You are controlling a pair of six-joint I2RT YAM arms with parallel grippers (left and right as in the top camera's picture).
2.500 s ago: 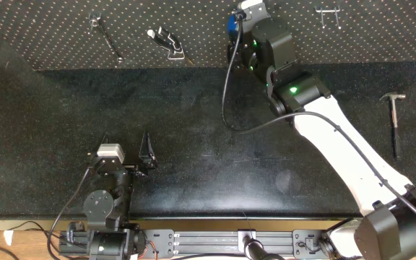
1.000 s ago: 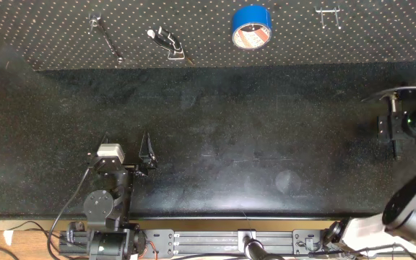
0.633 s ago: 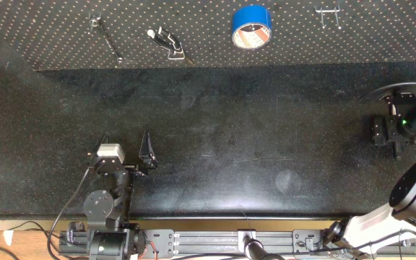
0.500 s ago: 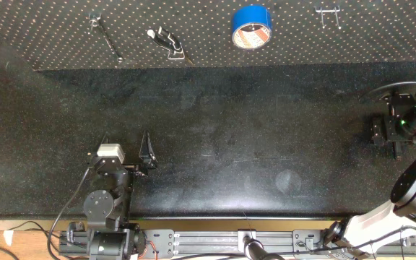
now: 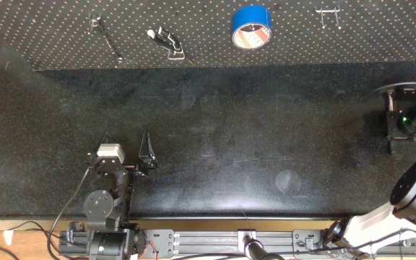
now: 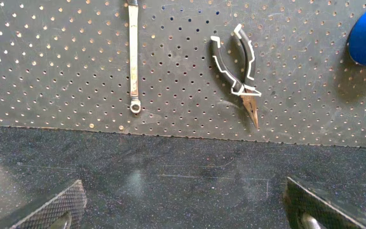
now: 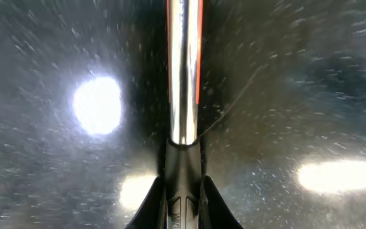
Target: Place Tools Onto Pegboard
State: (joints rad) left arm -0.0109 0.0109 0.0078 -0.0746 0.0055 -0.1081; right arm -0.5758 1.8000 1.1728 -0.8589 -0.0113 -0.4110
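Currently we have the right pincer (image 5: 393, 121) at the tabletop's (image 5: 266, 159) right edge, directly over the hammer (image 7: 184, 76). The chrome shaft and black grip run along the centre of its wrist view. It's gripping the hammer. The left pincer (image 6: 183, 194) is wide open, low near its base. The wrench (image 6: 133, 57), pliers (image 6: 237, 70) and tape (image 5: 251, 27) hang on the pegboard (image 5: 49, 36), well apart from the hammer.
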